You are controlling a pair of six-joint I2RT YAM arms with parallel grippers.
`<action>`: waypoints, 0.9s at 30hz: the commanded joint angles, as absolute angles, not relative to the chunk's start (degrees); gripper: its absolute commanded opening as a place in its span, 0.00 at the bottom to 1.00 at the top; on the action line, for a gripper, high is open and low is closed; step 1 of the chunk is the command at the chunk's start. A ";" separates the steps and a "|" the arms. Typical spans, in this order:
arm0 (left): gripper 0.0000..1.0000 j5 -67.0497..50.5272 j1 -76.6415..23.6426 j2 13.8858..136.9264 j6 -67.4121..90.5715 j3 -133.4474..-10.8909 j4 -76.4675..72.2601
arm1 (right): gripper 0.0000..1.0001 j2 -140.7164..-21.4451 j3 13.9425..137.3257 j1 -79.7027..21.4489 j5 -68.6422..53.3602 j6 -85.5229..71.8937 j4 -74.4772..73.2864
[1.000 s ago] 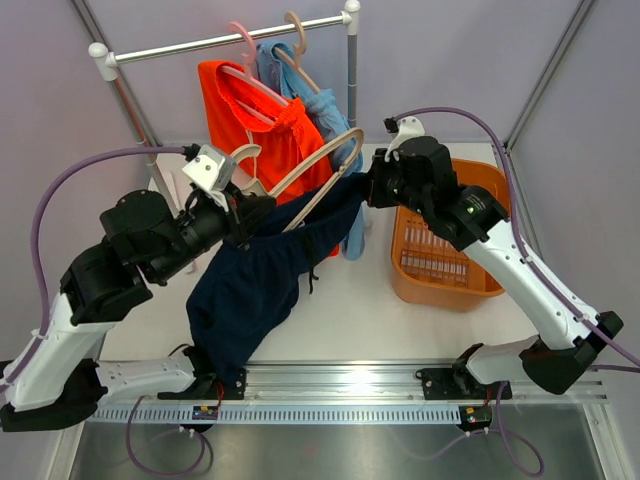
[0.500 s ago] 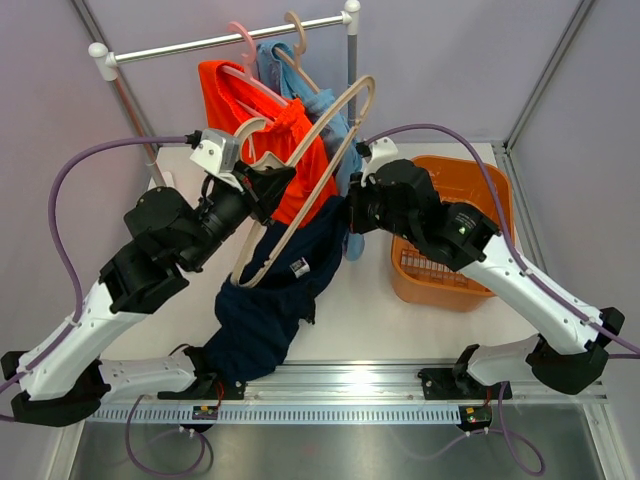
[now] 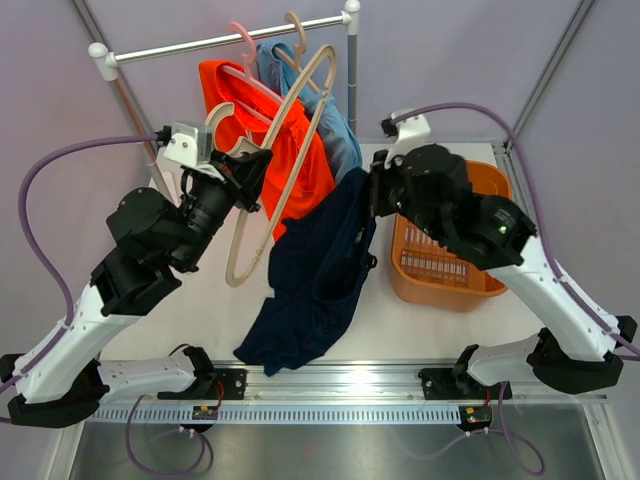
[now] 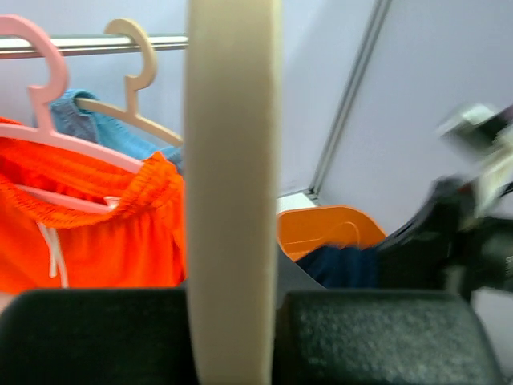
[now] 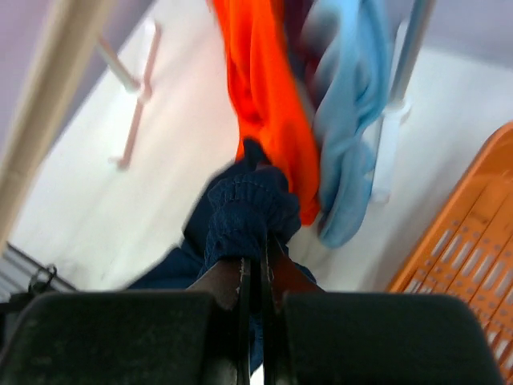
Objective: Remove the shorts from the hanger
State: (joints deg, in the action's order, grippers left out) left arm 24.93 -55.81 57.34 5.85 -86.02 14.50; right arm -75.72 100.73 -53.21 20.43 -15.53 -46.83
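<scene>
Left end effector [image 3: 243, 165]: clamped narrow on the beige hanger [image 4: 231, 160], gripping near the hook. The hanger is held up and tilted over the left half of the bench [image 3: 400, 320]. It looks bare, with no cloth on either arm.

Rail [image 3: 220, 42] along the back edge: orange shorts [image 3: 290, 150] still on a pink hanger [image 3: 243, 38]. Light blue shorts [image 3: 338, 135] are just to their right on another beige hanger [image 3: 296, 25]. Neither pair is touched by an end effector.

Navy shorts [image 3: 320, 270]: mid bench, hanging loose from one pinched spot at the waistband. The lower end trails down toward the front edge and probably rests on the bench there. They look apart from the hanger in the left end effector, though the cloth passes close to the orange pair in the overhead view.

Right end effector [image 5: 256, 269]: jaws pinched nearly together on the bunched navy waistband, held above the bench right of centre.

Orange basket [image 3: 450, 270]: at the right edge, just beside the right end effector. It looks empty, as far as its inside shows.

Progress, as a judgement: one pair of three is off its hanger but not set down yet. The basket is the likely drop spot. Two pairs are left on the rail, so roughly a third is done. The bare hanger also needs putting somewhere.
</scene>
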 commanded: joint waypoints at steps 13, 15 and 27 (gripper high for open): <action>0.00 32.87 -55.99 49.13 6.86 -86.05 28.56 | 0.00 -70.67 122.44 -53.44 51.40 22.56 -12.99; 0.00 32.78 -55.99 49.13 6.86 -85.87 29.35 | 0.00 -70.93 122.95 -53.44 52.55 31.09 -6.54; 0.00 31.82 -55.99 49.13 6.77 -83.50 31.38 | 0.00 -79.19 133.50 -43.87 48.52 48.44 16.71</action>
State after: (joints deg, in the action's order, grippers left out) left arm 31.48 -55.81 49.82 6.33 -83.81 32.45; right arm -78.76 130.50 -47.86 50.87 45.47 9.45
